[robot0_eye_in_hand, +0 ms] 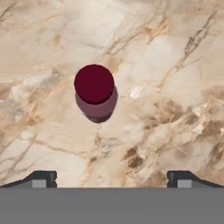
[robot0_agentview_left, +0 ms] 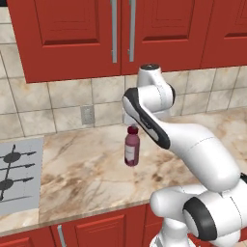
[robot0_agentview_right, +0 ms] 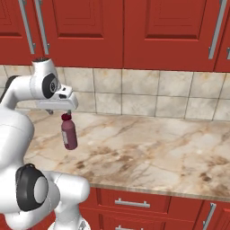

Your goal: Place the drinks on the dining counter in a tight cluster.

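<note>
In the left base view the maroon juice bottle stands upright mid-counter, well back from the front edge, directly beneath the hand. In the right base view it sits just under the gripper. In the hand view its dark-red cap faces the camera, ahead of the wide-open, empty fingertips.

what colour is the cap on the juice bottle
Dark red, a shade deeper than the maroon juice bottle beneath its cap; hand view shows it best.
</note>
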You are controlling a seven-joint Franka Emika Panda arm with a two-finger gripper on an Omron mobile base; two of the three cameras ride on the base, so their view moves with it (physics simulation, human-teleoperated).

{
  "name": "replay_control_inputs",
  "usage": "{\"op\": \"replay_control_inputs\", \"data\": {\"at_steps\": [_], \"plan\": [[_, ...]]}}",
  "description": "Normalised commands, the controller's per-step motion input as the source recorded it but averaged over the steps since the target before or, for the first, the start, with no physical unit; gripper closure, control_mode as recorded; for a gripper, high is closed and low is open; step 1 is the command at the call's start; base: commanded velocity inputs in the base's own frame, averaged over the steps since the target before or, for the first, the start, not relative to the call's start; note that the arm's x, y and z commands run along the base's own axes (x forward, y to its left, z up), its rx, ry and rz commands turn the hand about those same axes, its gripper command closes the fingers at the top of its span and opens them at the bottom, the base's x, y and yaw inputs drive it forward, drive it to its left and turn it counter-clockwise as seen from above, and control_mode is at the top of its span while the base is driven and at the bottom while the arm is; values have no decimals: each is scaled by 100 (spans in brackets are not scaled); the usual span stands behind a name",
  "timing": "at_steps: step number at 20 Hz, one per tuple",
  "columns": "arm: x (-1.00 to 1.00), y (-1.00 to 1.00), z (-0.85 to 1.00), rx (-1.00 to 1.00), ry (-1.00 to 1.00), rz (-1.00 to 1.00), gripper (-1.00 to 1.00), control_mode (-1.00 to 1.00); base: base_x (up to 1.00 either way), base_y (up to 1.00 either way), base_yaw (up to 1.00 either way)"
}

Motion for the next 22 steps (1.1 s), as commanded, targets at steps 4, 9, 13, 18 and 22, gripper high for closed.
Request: {"op": "replay_control_inputs", "data": {"at_steps": [4,9,13,18,22], "plan": [[30,13,-27,0,0,0,-100,-100,0,0,0],[24,5,-28,0,0,0,-100,-100,0,0,0],[21,3,-24,0,0,0,-100,-100,0,0,0],[20,3,-19,5,0,0,-100,-100,0,0,0],[17,2,-16,9,0,0,-100,-100,0,0,0]]}}
